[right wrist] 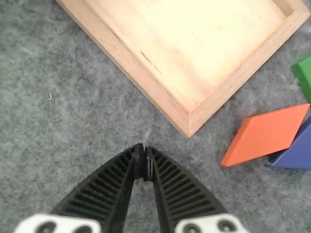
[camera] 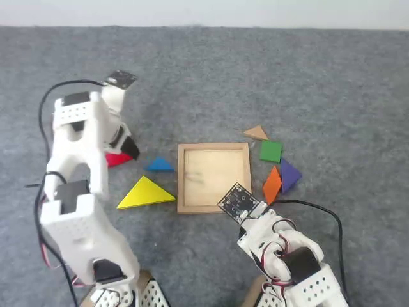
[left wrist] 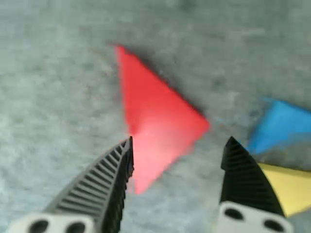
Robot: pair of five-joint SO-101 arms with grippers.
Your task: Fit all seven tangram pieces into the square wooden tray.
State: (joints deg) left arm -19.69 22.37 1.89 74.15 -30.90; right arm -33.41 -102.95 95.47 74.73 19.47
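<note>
Square wooden tray (camera: 181, 185) lies empty on the grey surface (camera: 319, 77). Left claw (left wrist: 180, 141) hangs wide open over the flat red triangle piece (left wrist: 155, 121), holding nothing. The first pick seems to be in hand: next it should lower and close. Right claw (right wrist: 144, 150) is closed and empty, beside the tray's corner.

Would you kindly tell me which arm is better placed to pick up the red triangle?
Left: the left hand hovers open over the red triangle; the right hand is shut beside the tray.

Grey felt tabletop (camera: 332, 83), pale wall (camera: 204, 11) behind — soft light
</note>
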